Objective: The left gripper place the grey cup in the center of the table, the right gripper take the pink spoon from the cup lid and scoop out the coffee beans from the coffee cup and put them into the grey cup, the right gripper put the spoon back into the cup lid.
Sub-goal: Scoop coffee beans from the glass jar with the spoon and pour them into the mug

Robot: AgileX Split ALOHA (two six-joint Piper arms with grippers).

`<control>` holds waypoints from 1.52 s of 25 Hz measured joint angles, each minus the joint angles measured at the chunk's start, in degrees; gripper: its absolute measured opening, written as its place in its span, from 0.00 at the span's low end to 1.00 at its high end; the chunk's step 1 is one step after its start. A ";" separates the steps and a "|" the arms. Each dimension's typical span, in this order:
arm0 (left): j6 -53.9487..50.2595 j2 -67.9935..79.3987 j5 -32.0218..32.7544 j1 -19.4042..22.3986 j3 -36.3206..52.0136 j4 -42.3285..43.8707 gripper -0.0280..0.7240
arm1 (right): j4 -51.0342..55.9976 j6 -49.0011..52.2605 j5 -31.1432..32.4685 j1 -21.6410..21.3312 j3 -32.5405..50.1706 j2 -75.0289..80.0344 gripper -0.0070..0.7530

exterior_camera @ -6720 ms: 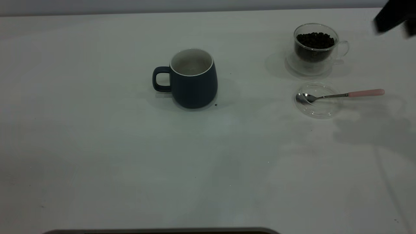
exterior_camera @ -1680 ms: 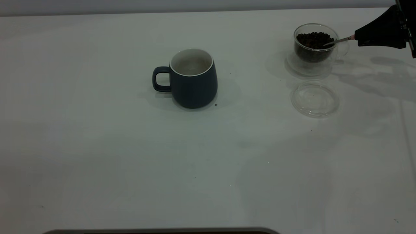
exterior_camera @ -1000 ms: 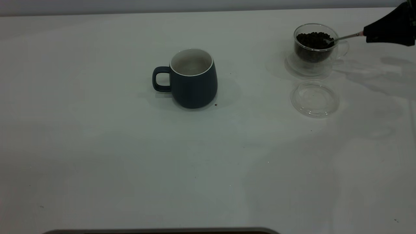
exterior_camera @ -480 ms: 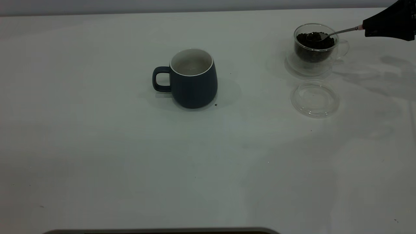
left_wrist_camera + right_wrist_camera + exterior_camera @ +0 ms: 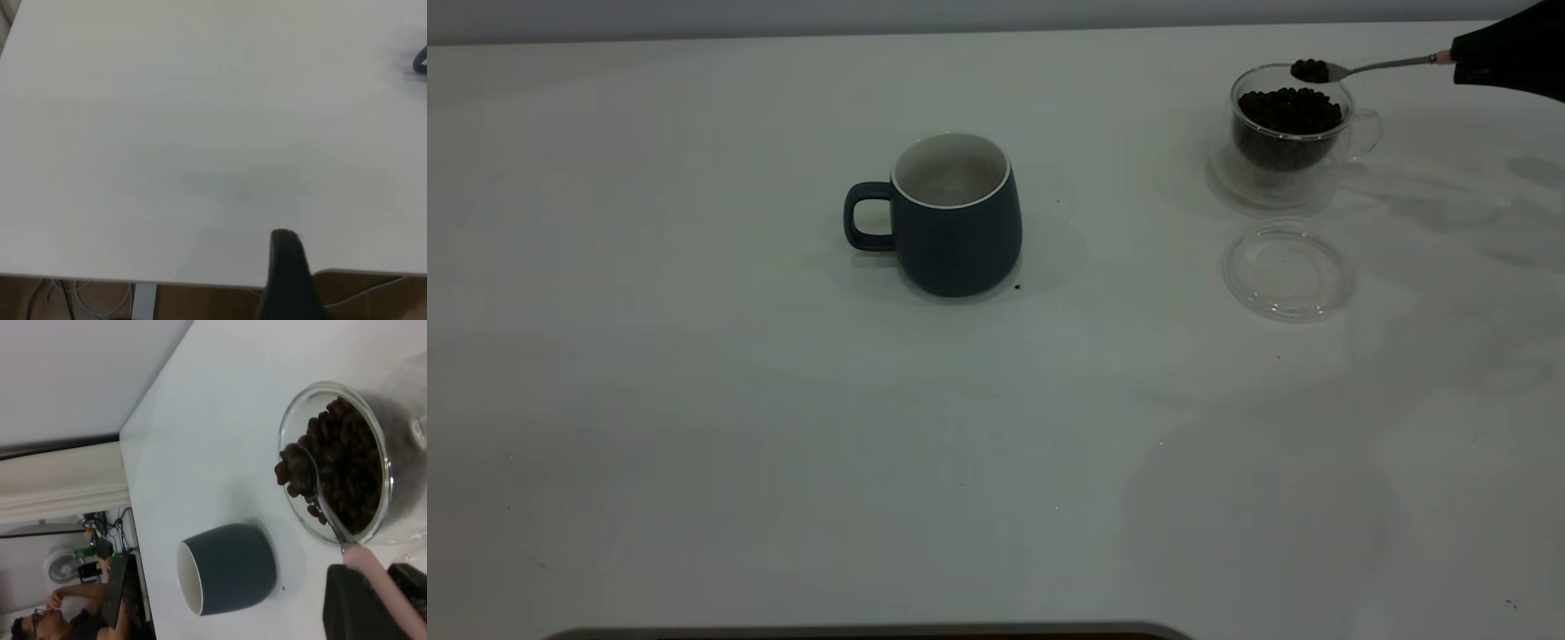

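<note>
The right end effector (image 5: 1463, 64) was clamped on the pink spoon (image 5: 1378, 66) at its handle, the heaped bowl hovering just above the coffee cup (image 5: 1291, 124). The coffee beans (image 5: 288, 468) looked light and loose (1 tilt could spill them). The white bench (image 5: 783, 427) offered open room toward the grey cup (image 5: 951, 218), well apart.

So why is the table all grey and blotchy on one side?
Exterior view: dim light, and soft shadows fall across the right part of the table, beside the lid and the glass cup. Left wrist view: the table looks pale and hazy. Right wrist view: brighter, and the beans and spoon show clearly.
</note>
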 joint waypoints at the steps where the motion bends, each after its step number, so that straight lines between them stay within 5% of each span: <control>1: 0.00 0.00 0.00 0.00 0.00 0.00 0.79 | 0.62 -0.38 0.00 0.00 0.00 0.06 0.13; 12: 0.00 0.00 0.00 0.00 0.00 0.00 0.79 | 1.97 -0.74 0.02 0.85 0.00 -0.55 0.13; 38: 0.00 0.00 0.00 0.00 0.00 0.00 0.79 | 4.99 -0.74 0.09 17.68 0.00 -1.14 0.13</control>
